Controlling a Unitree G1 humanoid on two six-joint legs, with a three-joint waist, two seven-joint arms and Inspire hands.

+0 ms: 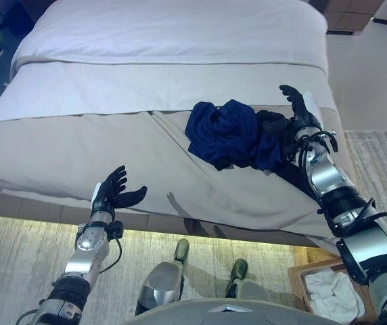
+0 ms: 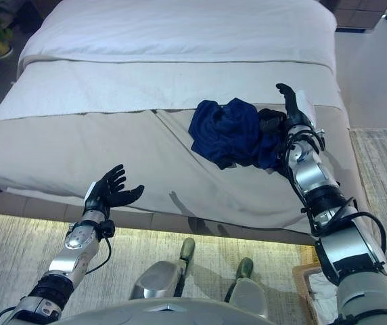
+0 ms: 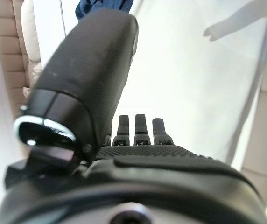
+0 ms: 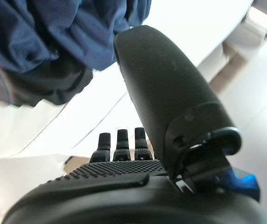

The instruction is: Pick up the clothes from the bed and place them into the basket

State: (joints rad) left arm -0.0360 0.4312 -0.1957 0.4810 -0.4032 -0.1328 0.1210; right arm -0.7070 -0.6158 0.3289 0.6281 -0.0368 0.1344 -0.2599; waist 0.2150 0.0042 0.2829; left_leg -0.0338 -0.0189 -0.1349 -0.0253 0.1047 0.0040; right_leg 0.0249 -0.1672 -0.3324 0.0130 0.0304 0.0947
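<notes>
A crumpled dark blue garment [image 1: 229, 133] lies on the beige bed cover [image 1: 78, 152], right of the middle, with a darker piece of cloth [image 1: 275, 127] bunched against its right side. My right hand [image 1: 296, 101] is open just to the right of this pile, fingers straight and pointing toward the head of the bed; its wrist view shows the blue garment [image 4: 63, 32] close past the thumb. My left hand [image 1: 114, 190] hovers open over the bed's near edge, far left of the clothes. A wicker basket [image 1: 302, 279] stands on the floor at lower right.
The basket holds a white cloth [image 1: 332, 292]. A white duvet [image 1: 173, 34] covers the far half of the bed. A pale rug [image 1: 24, 264] lies before the bed, and carpeted floor [image 1: 373, 95] runs along its right side.
</notes>
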